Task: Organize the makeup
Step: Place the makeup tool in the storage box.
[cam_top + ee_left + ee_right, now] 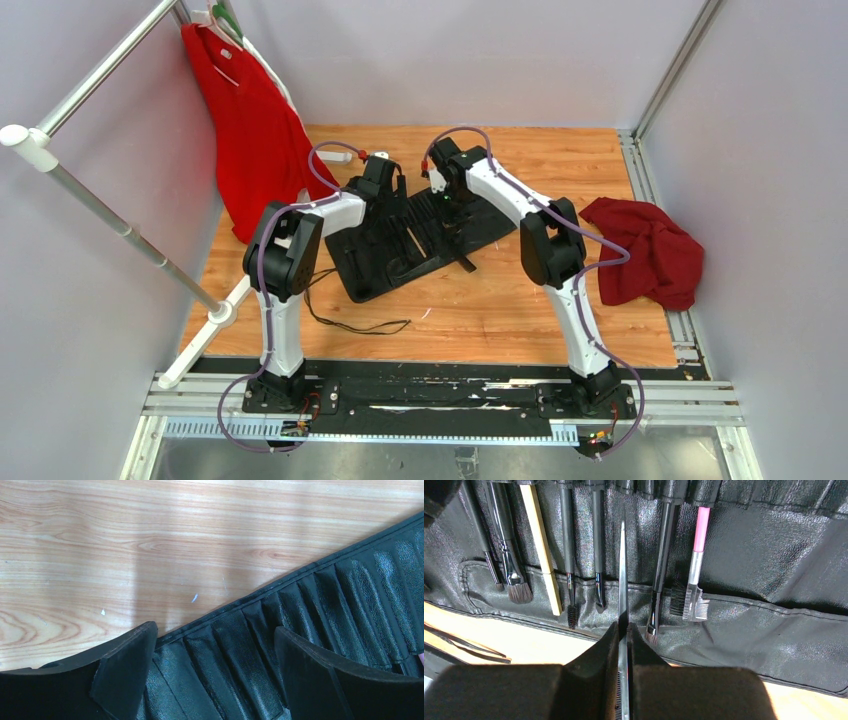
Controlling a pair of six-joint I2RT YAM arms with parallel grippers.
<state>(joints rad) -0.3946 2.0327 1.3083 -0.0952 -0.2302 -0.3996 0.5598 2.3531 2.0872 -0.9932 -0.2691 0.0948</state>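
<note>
The step in hand looks like slotting one more piece into the roll-up case [749,540]. The right gripper [624,630] is pinched nearly closed on a slim pointed tool [622,570], held above the case's open face. The tool's long axis runs straight away from the gripper, with its point leading toward the row of pockets along the far edge. It is lined up with the gap between an angled brush [597,550] and a dark flat brush [663,555]. Whether the tip touches the leather I cannot tell. The stowed pieces lie roughly parallel to it, handles in the pockets and heads toward the near flap. Among them are a fluffy brush [509,555], a tan stick [541,555], a spoolie [569,580] and a pink-handled brow comb [698,565]. The left gripper [215,645] stands wide, holding nothing, over the case's pleated pockets at their border with the wooden table [150,540]. The next move probably calls for a straight push along the tool's own axis, keeping the point low enough to enter the pocket mouth rather than ride over it. The left arm is well placed to pin the case if it slides.
</note>
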